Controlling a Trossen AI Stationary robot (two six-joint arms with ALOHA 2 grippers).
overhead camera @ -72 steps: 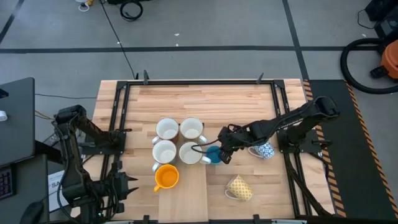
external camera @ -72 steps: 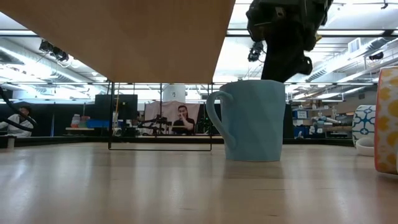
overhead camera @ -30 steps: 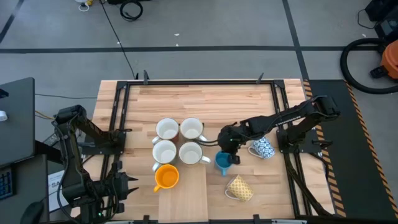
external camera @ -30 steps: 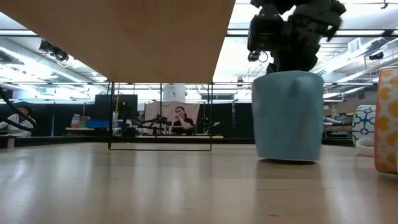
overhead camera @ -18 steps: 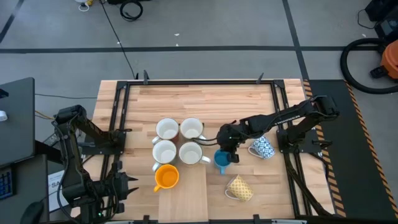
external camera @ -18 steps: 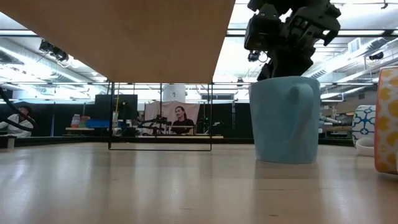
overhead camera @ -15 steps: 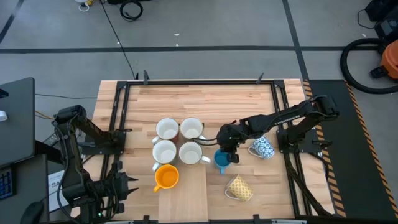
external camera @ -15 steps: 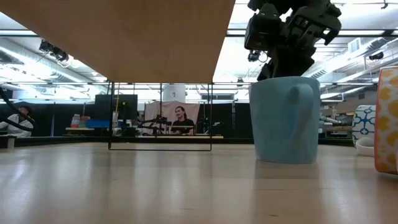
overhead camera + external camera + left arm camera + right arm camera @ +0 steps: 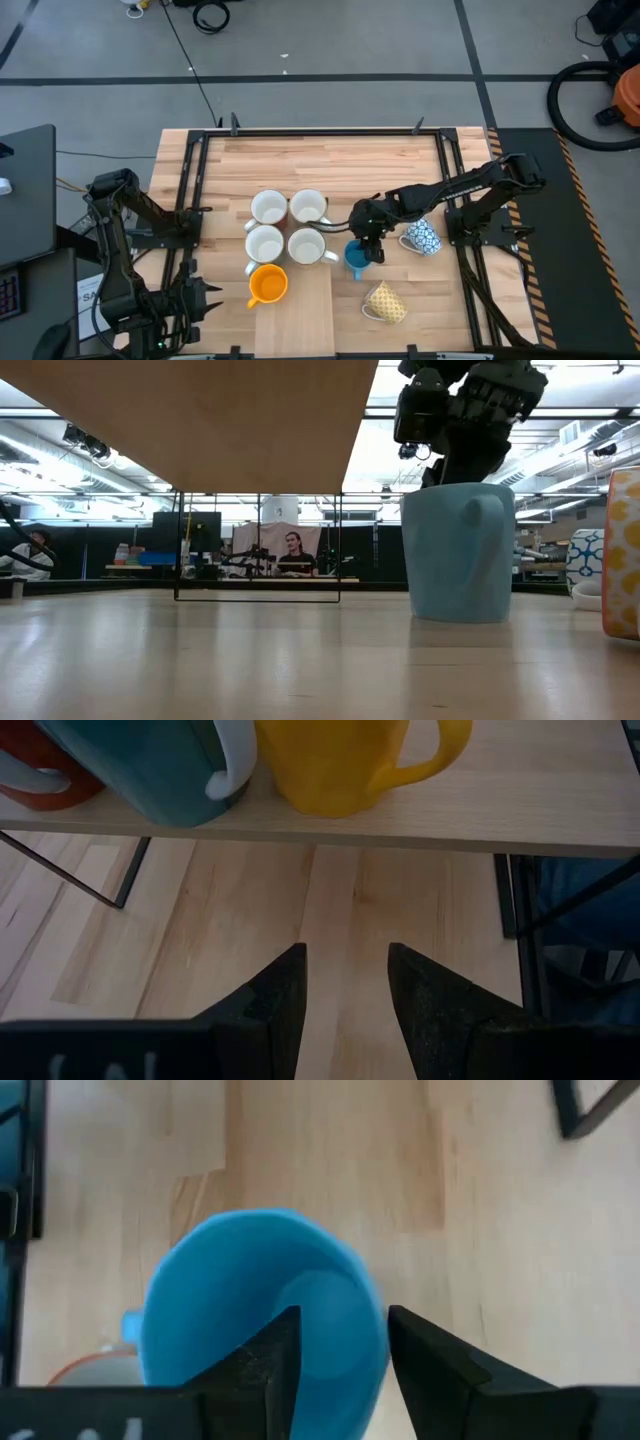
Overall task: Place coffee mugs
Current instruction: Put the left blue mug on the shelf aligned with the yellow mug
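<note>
The blue mug (image 9: 355,258), standing beside the white mugs (image 9: 288,226) 2.4 s ago, is now set upright on the table (image 9: 330,160) just right of them, apart from their block. The right gripper (image 9: 338,1342) is held over its rim, fingers spread and clear, so a release is judged done. The mug is glossy, faceted ceramic; the tabletop is pale jointed wood. The left gripper (image 9: 345,982) is parked open at the table's left edge.
</note>
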